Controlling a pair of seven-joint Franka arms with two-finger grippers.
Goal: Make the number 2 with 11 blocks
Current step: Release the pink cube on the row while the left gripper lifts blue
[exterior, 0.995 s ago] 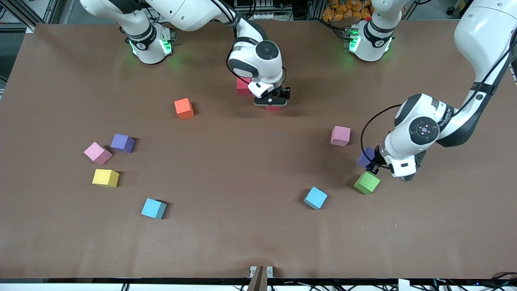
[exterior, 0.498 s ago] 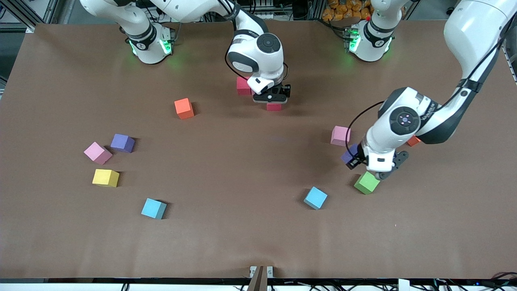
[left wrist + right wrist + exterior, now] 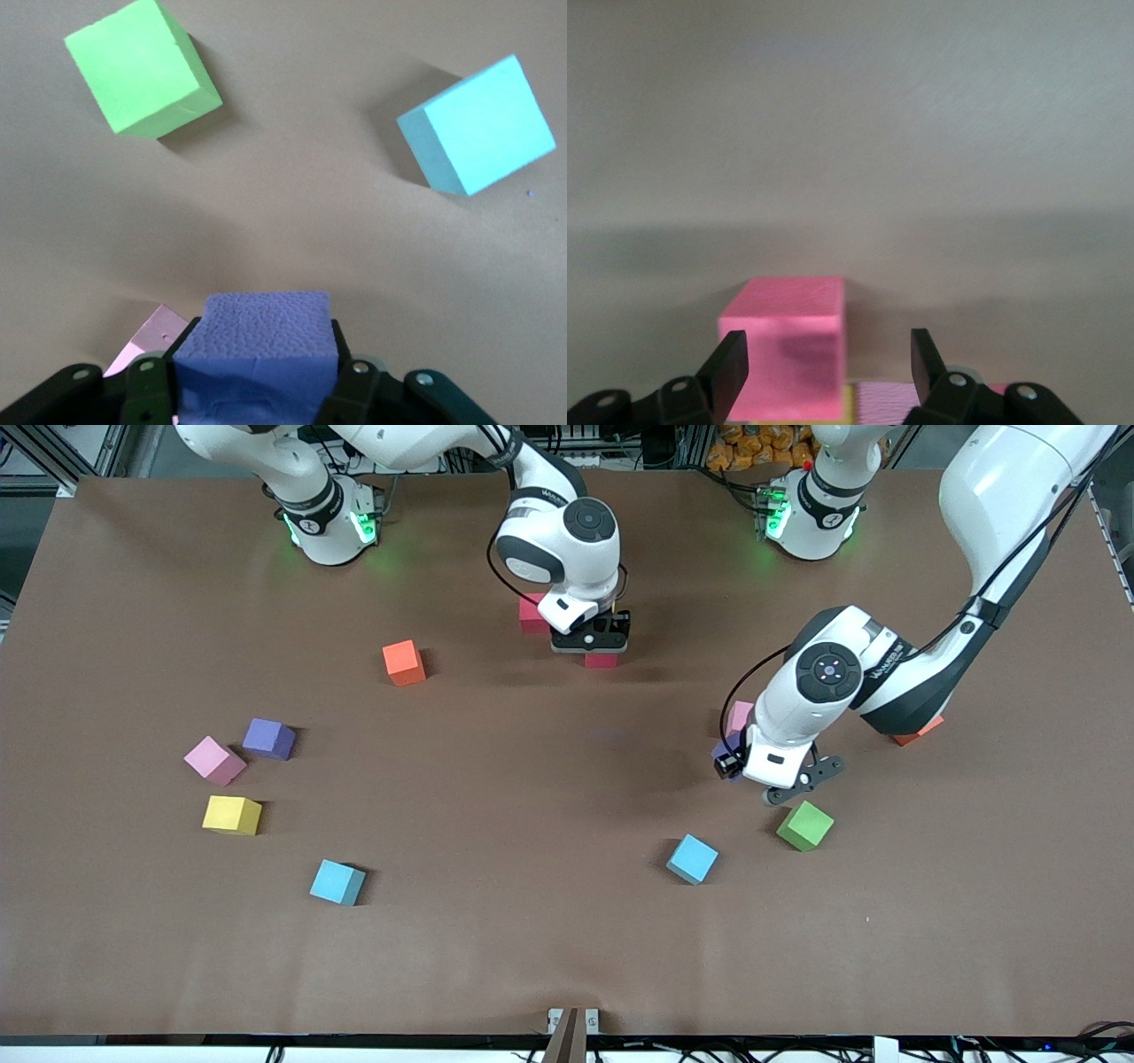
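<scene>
My left gripper [image 3: 733, 762] is shut on a purple block [image 3: 261, 336] and hangs over the table beside a pink block [image 3: 738, 713]. On the table near it lie a green block [image 3: 804, 825] and a light blue block [image 3: 692, 858]. My right gripper [image 3: 592, 646] stands open low over a red block [image 3: 601, 660], which sits between its fingers close to one finger [image 3: 731, 363]. A second red block [image 3: 533, 614] lies next to it, toward the arms' bases. Toward the right arm's end lie purple [image 3: 268, 739], pink [image 3: 214, 761], yellow [image 3: 232, 815] and light blue [image 3: 337, 882] blocks.
One orange cube [image 3: 403, 662] lies between the red blocks and the right arm's end of the table. Another orange cube [image 3: 917, 732] shows partly under the left arm's forearm. The brown table [image 3: 532, 797] is bare across its middle.
My left gripper has carried the purple block away from the green block, toward the pink one. The right gripper's jaws have widened slightly around the red block.
</scene>
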